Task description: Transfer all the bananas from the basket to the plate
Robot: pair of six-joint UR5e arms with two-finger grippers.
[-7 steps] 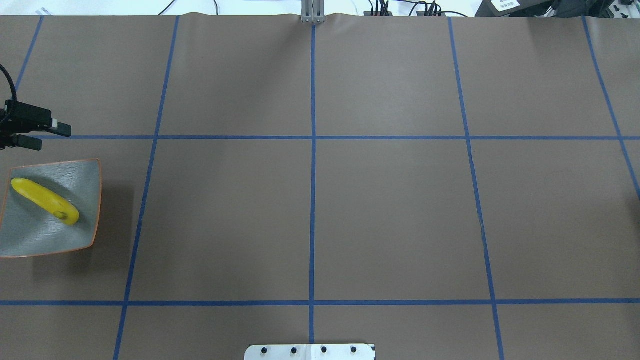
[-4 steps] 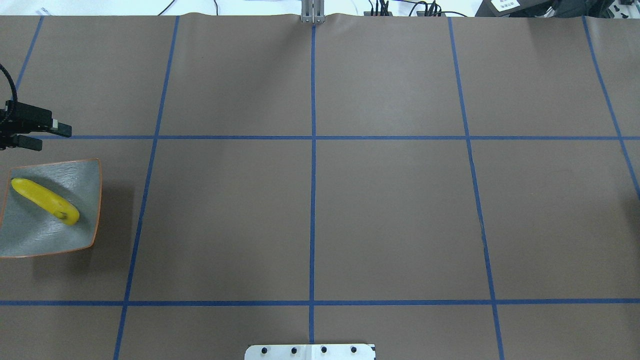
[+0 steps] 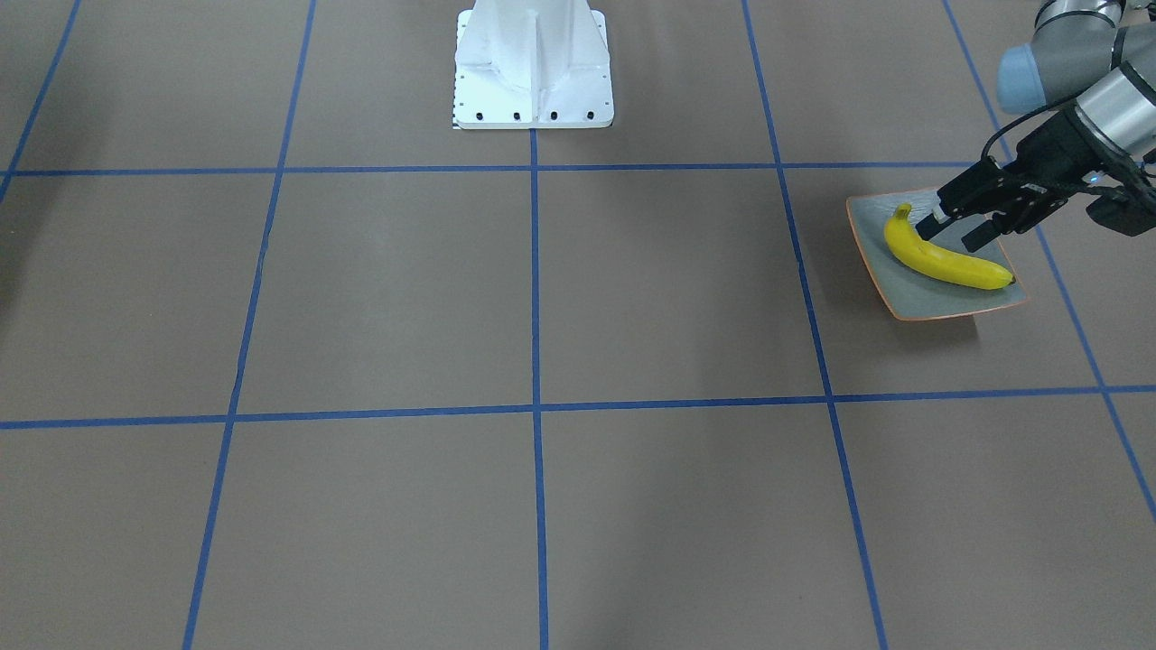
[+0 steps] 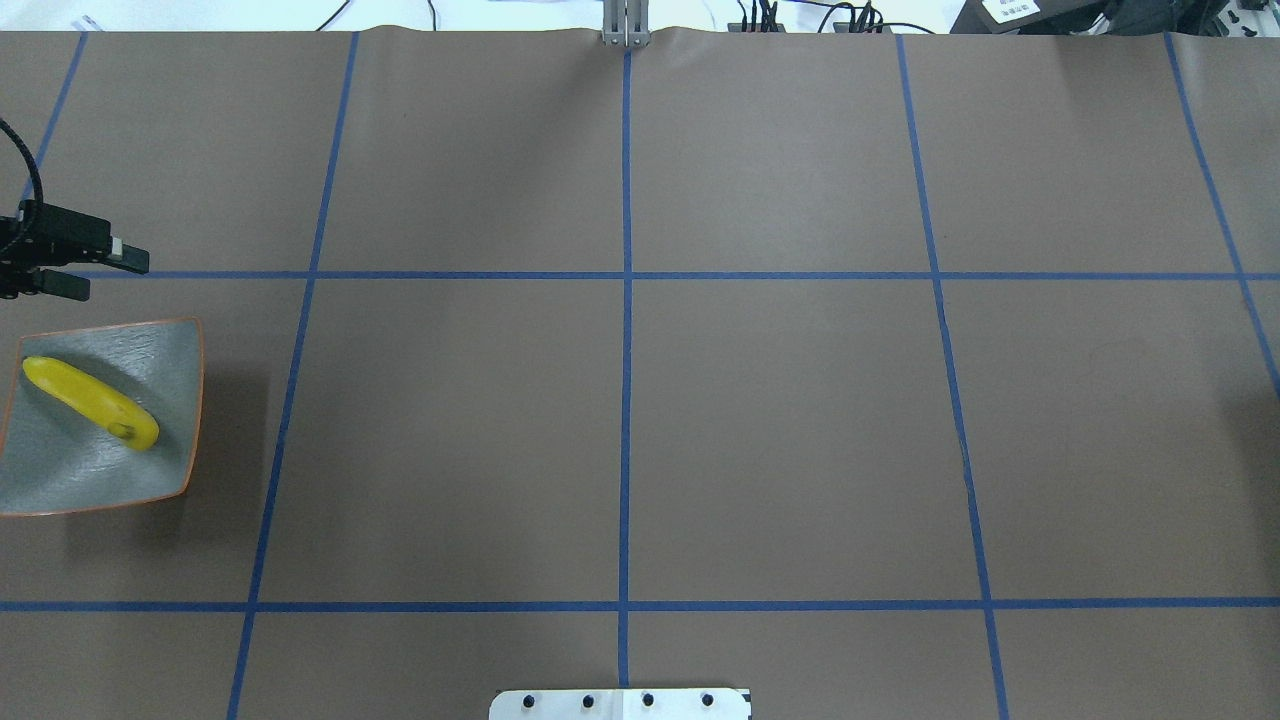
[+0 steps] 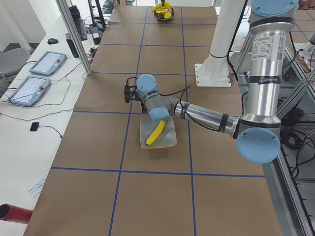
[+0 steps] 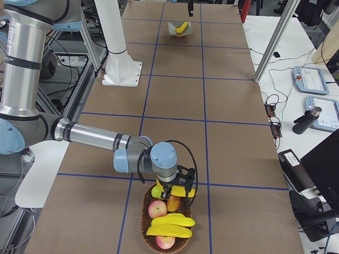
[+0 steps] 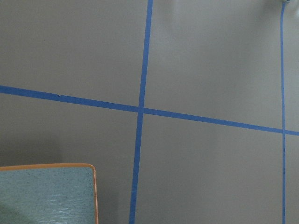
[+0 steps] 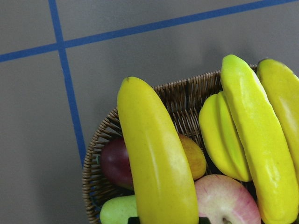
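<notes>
One yellow banana point(image 4: 90, 402) lies slantwise on the square grey-green plate point(image 4: 90, 480) at the table's left edge; both show in the front view, banana point(image 3: 944, 260) on plate point(image 3: 930, 302). My left gripper point(image 4: 100, 272) hovers open and empty just beyond the plate's far edge. At the other end, my right gripper point(image 6: 180, 191) is rising over the wicker basket point(image 6: 145, 225), shut on a banana point(image 8: 156, 163). Two more bananas point(image 8: 254, 140) lie in the basket.
The basket also holds apples point(image 8: 224, 200), a green pear point(image 8: 117, 212) and a yellow ribbed fruit point(image 8: 219, 135). The robot's white base point(image 3: 533, 63) stands mid-table at the robot's side. Blue tape lines cross the brown table cover.
My left gripper has barely moved, still open. The banana and plate have not moved.
</notes>
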